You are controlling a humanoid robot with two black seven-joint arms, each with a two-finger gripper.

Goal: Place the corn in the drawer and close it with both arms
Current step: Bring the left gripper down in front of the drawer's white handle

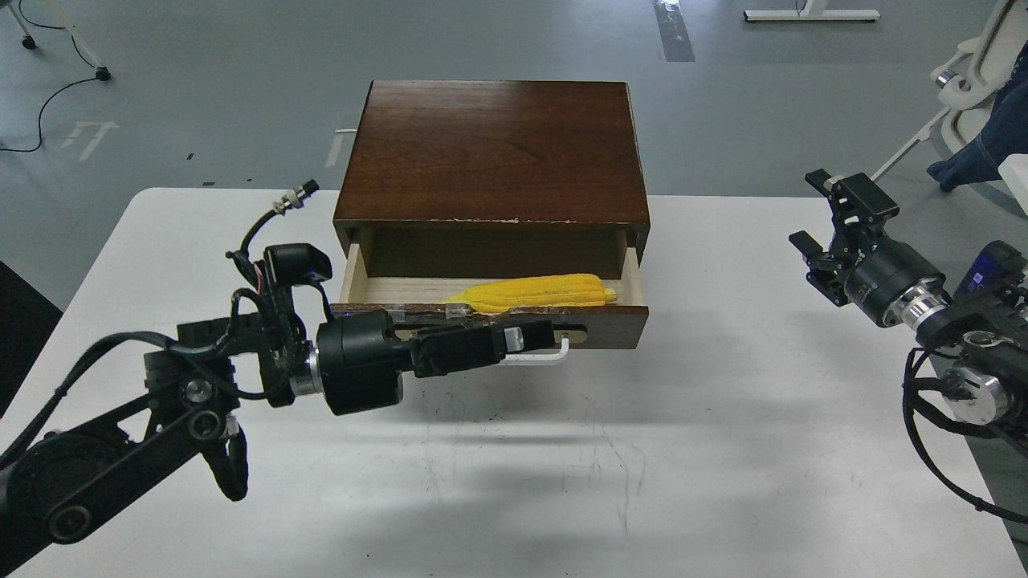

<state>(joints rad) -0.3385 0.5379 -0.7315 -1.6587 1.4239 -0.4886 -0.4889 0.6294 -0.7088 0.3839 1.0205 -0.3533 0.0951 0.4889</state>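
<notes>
The yellow corn (pixel 534 291) lies inside the open drawer (pixel 614 324), toward its right half. The drawer sticks out of the dark wooden cabinet (pixel 494 152). My left gripper (pixel 532 337) reaches in from the left and lies across the drawer front, covering most of the white handle (pixel 550 359). Its fingers overlap in this view, so I cannot tell them apart or see whether they touch the handle. My right gripper (pixel 813 213) is open and empty, in the air right of the cabinet and well apart from it.
The cabinet stands at the far middle of a white table (pixel 514 482). A white chair base (pixel 964 72) and blue cloth (pixel 988 144) lie beyond the table's right edge. Grey floor lies behind.
</notes>
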